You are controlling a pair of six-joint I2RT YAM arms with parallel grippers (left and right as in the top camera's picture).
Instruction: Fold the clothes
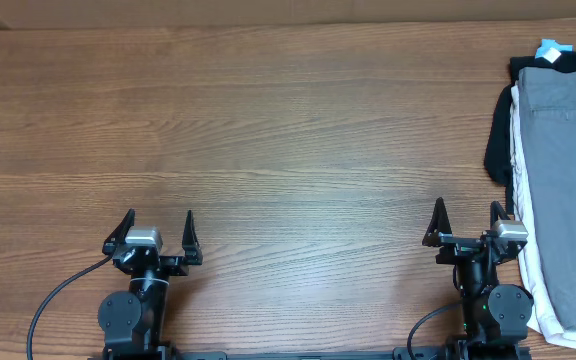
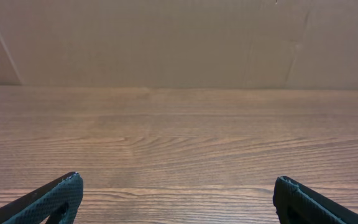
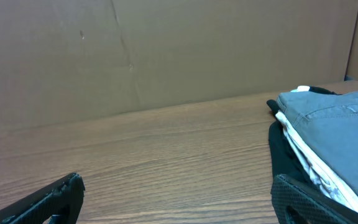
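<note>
Counter of brown woodgrain fills most of what I can see. It is bare across its middle, which I take to be working space for spreading a garment out flat. Behind it a cardboard wall closes off the far side. At the right edge sits a stack of clothing, apparently set aside as a waiting pile. The grey shorts lie on top, flat and lengthwise, over a white garment whose edge peeks out, with a black garment below that. No part of the shorts is on the middle of the counter yet, so I judge folding has not begun. The right tool rests at the near edge just beside the pile, jaws spread wide and empty. The left tool sits well apart from it, equally wide and empty, seemingly parked ready. A small blue tag shows at the stack's far end.
</note>
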